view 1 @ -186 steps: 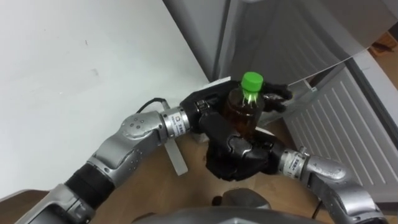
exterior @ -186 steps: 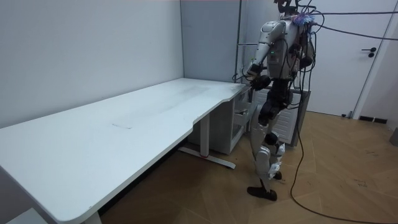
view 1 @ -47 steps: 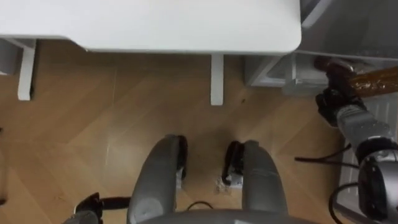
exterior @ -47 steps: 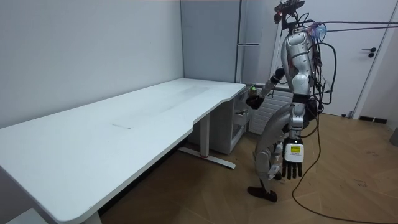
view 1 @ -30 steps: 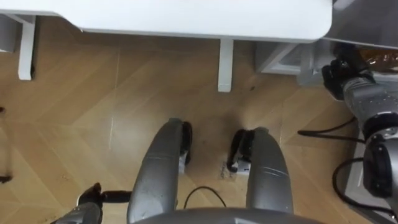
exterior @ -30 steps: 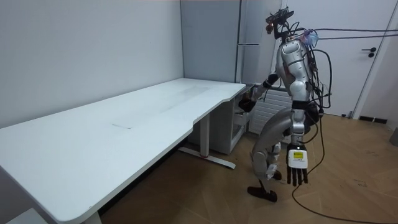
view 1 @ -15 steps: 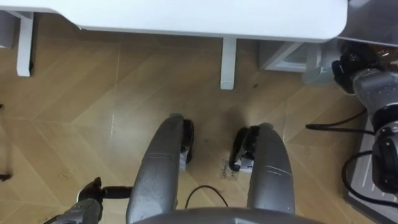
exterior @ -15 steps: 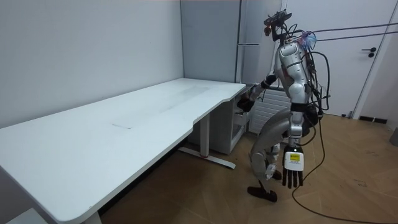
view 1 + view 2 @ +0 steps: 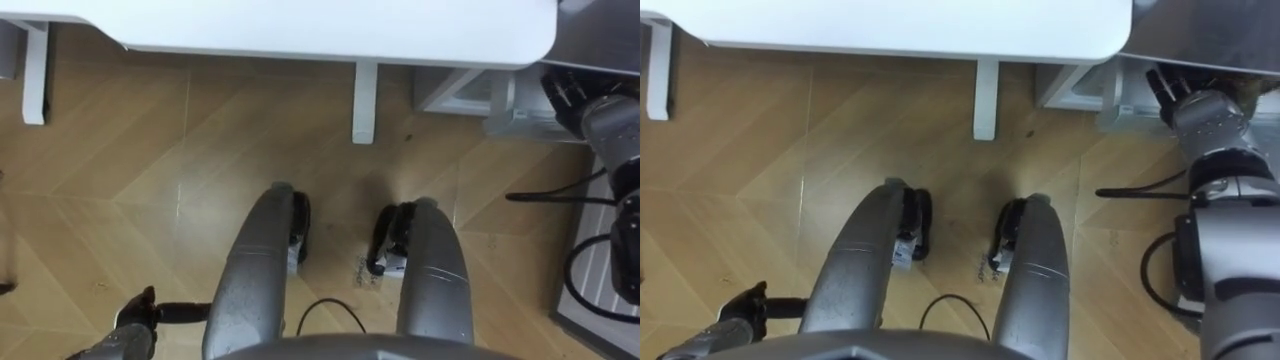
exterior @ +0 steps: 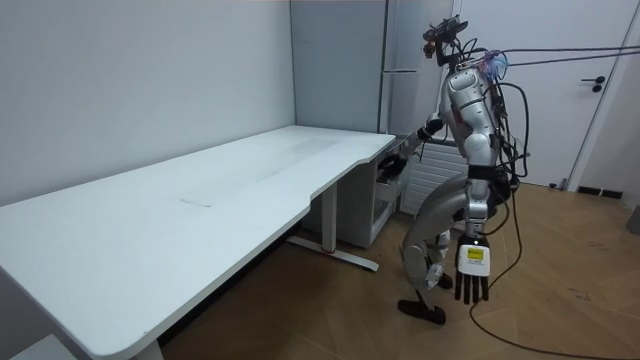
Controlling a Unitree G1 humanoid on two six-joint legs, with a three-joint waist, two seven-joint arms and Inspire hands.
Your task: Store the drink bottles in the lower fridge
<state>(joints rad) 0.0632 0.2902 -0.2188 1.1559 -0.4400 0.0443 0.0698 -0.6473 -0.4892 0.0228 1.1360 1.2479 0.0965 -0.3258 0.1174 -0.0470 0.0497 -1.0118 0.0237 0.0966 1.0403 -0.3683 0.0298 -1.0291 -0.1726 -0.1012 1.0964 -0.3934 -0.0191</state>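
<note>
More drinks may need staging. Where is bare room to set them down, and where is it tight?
The white desk is bare from its near corner to the rounded end by the fridge. The wood floor left of the desk leg is free too. It is tight low at the fridge, where the right hand reaches.

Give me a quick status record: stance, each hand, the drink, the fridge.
stance: standing on the wood floor at the end of the white desk, beside the fridge
right hand: stretched forward at the lower fridge compartment; grip hidden
left hand: hanging at its side, fingers straight and pointing down, holding nothing
drink: too hidden to tell whether it is in the right hand
fridge door: open, its white ribbed inner side facing the robot
</note>
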